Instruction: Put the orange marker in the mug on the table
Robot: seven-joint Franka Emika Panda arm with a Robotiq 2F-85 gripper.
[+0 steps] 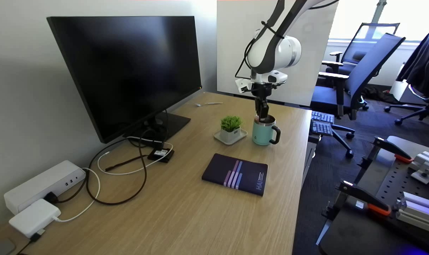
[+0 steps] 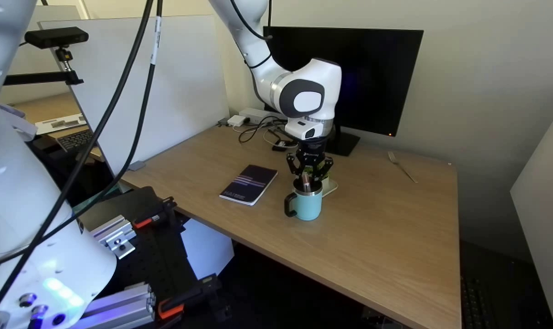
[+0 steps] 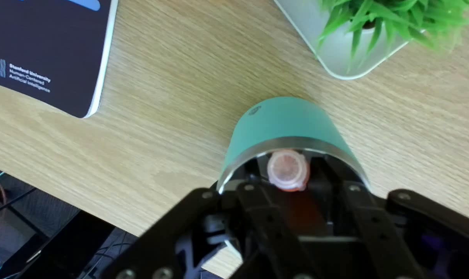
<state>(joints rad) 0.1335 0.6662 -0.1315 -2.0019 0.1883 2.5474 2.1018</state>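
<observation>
Partly within the mug [image 2: 308, 207]: orange marker [image 3: 288, 170].
At the mug's rim, the gripper [image 2: 309, 181] has fingers [image 3: 322, 171] flanking the marker; whether they pinch it, we cannot tell.

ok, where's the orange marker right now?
In the wrist view, the orange marker is a little right of centre, in the mouth of the teal mug, between the fingers of the pincer.

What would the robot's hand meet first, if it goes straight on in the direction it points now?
Probably the inside of the mug: the hand points down into its mouth, with the marker between the fingers. Whether wall or bottom comes first, I cannot tell; the depth is hidden.
</observation>
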